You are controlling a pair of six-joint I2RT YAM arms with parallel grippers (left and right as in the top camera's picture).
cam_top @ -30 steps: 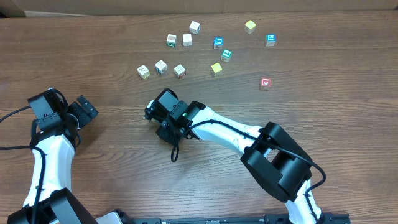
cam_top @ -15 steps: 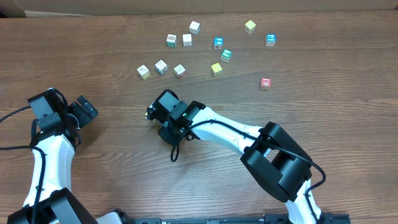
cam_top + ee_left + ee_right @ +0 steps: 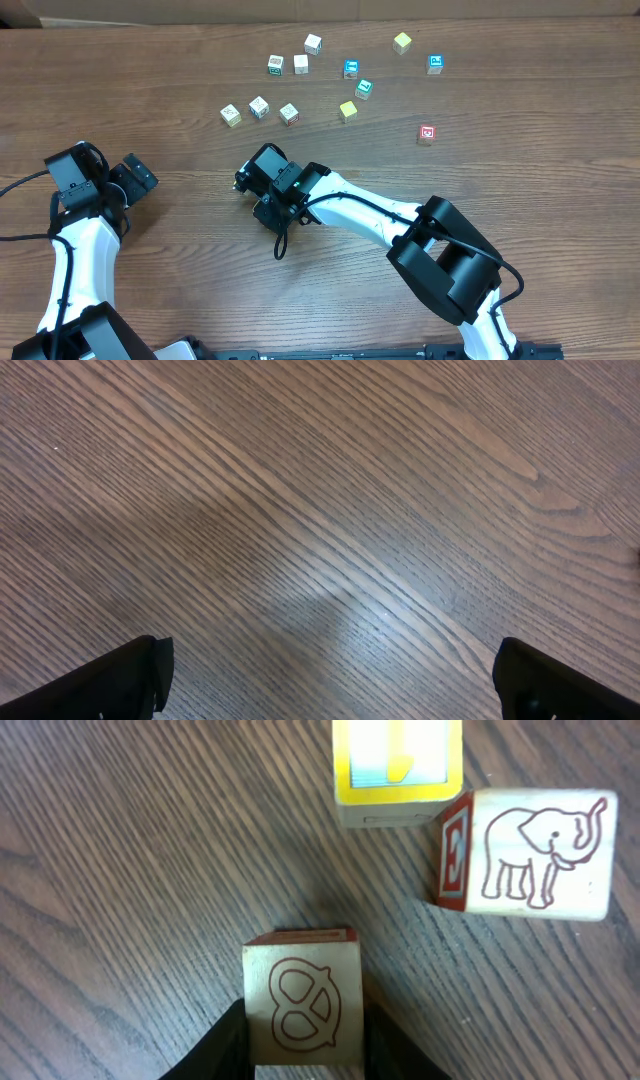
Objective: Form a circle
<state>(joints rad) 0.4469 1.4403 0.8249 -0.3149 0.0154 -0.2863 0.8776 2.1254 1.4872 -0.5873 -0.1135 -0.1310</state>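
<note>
Wooden pretzel block (image 3: 303, 997), hidden overhead beneath the arm (image 3: 350, 210), sat clamped in the right claw (image 3: 303, 1032); elephant block (image 3: 530, 855) stood apart. Left claw (image 3: 330, 665) gaped.

You've got a bench (image 3: 330, 510) in dark brown wood grain, matt with a faint sheen. The pretzel cube (image 3: 303, 1000) and elephant cube (image 3: 530, 855) look like pale bare wood with smooth printed faces. The yellow-faced cube (image 3: 398, 765) catches glare, so it's glossier. The fingers (image 3: 225, 1055) are matt black, and the right arm shell (image 3: 360, 215) is shiny white plastic.
</note>
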